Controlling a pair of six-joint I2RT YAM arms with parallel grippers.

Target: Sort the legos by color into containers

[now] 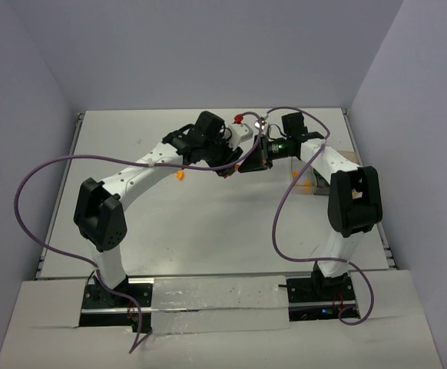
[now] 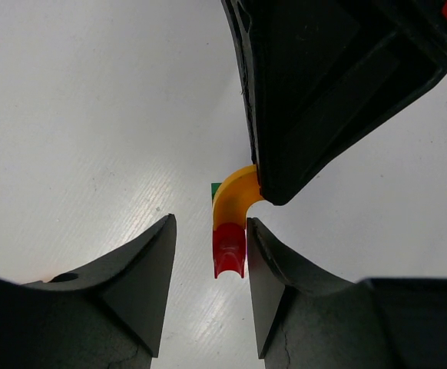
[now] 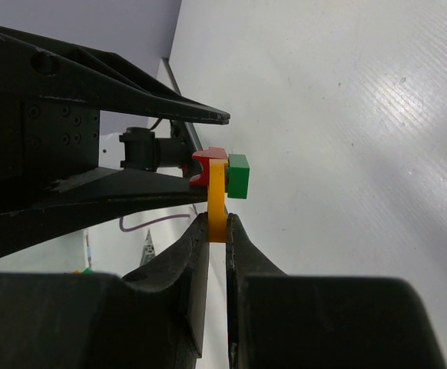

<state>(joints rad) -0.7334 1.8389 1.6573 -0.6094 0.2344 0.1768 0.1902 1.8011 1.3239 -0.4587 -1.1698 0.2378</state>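
Over the table [image 1: 208, 223], right tool [image 3: 217, 227] clamped on joined legos [image 3: 218, 192], left tool [image 2: 210, 231] half open around their red end

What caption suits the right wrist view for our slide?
Right gripper pinches a yellow lego joined to a red lego and a green lego.

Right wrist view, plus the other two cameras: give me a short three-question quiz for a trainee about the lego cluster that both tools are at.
1. True or false: the right tool is clamped on the yellow lego.
2. The square lego stuck to the yellow one is: A blue, B green, C white.
3. Fill in: the left tool has its jaws ___, with the red lego between them.
Key: 1 true; 2 B; 3 open.
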